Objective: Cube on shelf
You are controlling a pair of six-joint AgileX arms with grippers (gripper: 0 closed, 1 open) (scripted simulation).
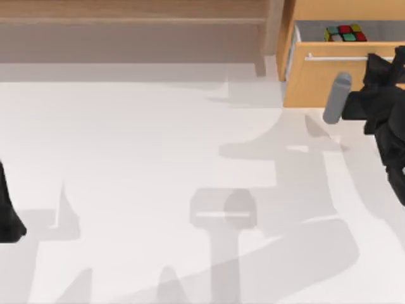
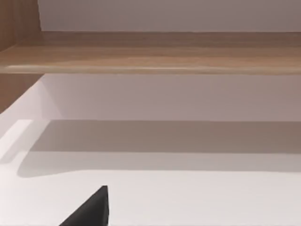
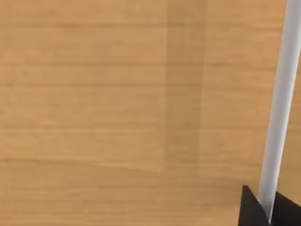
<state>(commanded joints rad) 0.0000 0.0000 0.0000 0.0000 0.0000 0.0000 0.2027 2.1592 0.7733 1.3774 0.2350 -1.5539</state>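
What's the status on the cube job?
Right gripper shut on the drawer handle. Left arm parked at the table's left edge. Cube sits in the open drawer, shelf bare.

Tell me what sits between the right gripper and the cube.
In the top view, the drawer front with its metal bar handle separates the right gripper from the cube inside the open drawer.
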